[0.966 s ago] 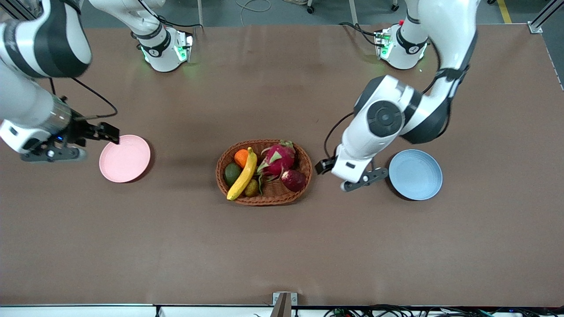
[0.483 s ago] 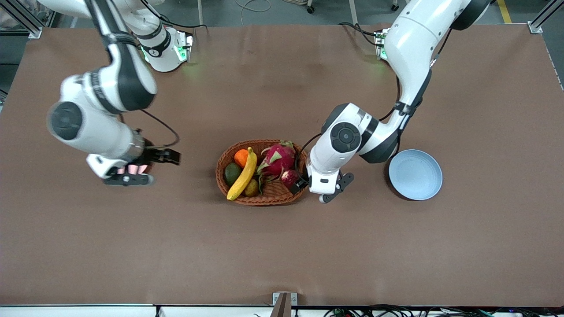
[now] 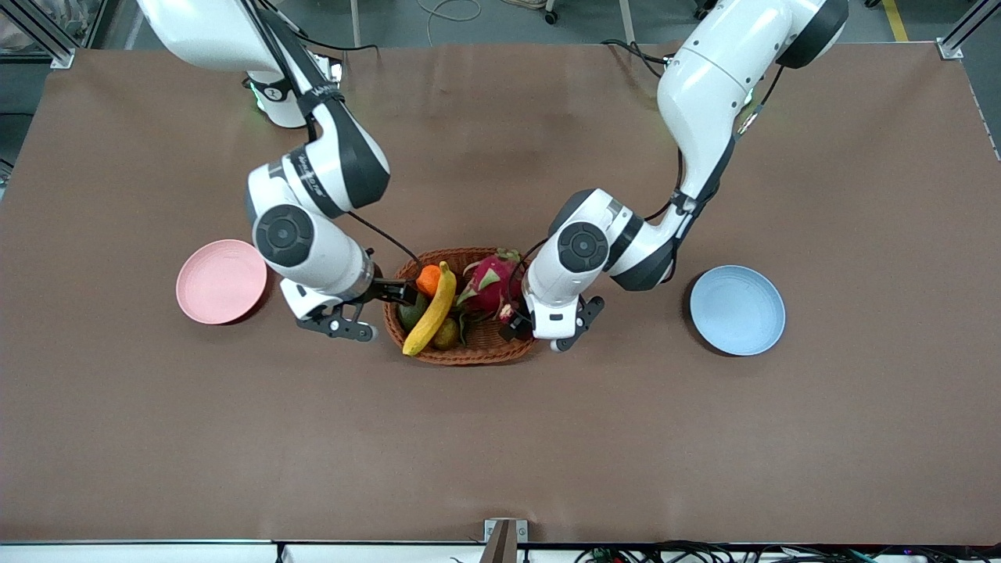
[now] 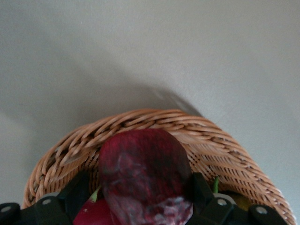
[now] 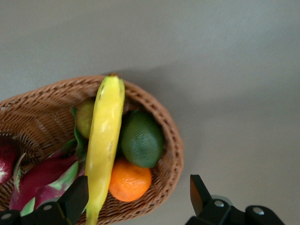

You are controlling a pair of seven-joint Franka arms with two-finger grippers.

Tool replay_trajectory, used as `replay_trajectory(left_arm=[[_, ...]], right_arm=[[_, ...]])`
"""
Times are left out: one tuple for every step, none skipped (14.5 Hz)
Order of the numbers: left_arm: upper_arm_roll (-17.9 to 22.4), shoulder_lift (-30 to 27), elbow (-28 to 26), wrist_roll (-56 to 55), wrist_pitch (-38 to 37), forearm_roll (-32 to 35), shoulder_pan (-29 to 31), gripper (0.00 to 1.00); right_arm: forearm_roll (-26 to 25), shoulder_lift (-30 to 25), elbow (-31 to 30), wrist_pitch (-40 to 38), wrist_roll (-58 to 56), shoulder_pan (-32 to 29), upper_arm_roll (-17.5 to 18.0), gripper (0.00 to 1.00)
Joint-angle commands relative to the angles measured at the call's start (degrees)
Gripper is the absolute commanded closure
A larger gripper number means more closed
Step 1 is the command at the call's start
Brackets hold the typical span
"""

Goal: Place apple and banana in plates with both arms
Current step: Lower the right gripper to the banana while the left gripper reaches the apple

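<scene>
The yellow banana (image 3: pixel 432 309) lies in the wicker basket (image 3: pixel 469 353), also in the right wrist view (image 5: pixel 104 136). The maroon apple (image 4: pixel 140 168) sits at the basket's end toward the left arm, almost hidden under the hand in the front view. My left gripper (image 3: pixel 512 322) is open low in the basket, and its own view (image 4: pixel 139 183) shows a finger on each side of the apple. My right gripper (image 3: pixel 395 293) is open over the basket's other end, and its own view (image 5: pixel 138 183) shows it beside the banana. The pink plate (image 3: pixel 221 281) and the blue plate (image 3: pixel 737 310) are empty.
The basket also holds a pink dragon fruit (image 3: pixel 491 283), an orange (image 3: pixel 428 279), a dark green avocado (image 3: pixel 410 310) and a small yellow-green fruit (image 3: pixel 446 334). The pink plate lies toward the right arm's end, the blue plate toward the left arm's end.
Both arms have swung in from beside their plates to the basket. The left gripper came down around the apple; the right gripper came over the basket's rim beside the banana.
</scene>
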Motion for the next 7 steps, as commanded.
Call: replay_trajectory(left_arm=[[0.4, 0.5, 1.4, -0.1, 0.0, -0.4, -0.3, 0.49], [0.4, 0.0, 1.4, 0.1, -0.1, -0.1, -0.2, 0.63], [0.8, -0.8, 1.5, 0.1, -0.6, 0.0, -0.1, 0.75], [1.0, -2.7, 1.5, 0.2, -1.0, 1.5, 0.5, 0.83], [1.0, -4.2, 1.4, 0.3, -2.9, 3.5, 1.3, 0.84], [0.9, -6.2, 1.4, 0.5, -5.9, 4.9, 2.7, 0.84], [0.9, -8.1, 1.1, 2.2, -8.8, 5.9, 3.8, 0.84]], right_arm=[[5.1, 2.5, 1.6, -0.5, 1.5, 1.5, -0.4, 0.12], [5.4, 3.5, 1.6, -0.1, 1.5, 1.9, -0.5, 0.12], [5.5, 4.1, 1.6, 1.4, 1.5, 2.1, -0.4, 0.12], [5.5, 4.9, 1.6, 3.2, 1.5, 2.3, -0.5, 0.12], [5.5, 5.7, 1.6, 4.7, 1.6, 2.4, -0.4, 0.12], [5.5, 6.2, 1.6, 5.4, 1.6, 2.6, -0.4, 0.14], [5.3, 6.8, 1.8, 5.5, 1.5, 2.8, -0.5, 0.15]])
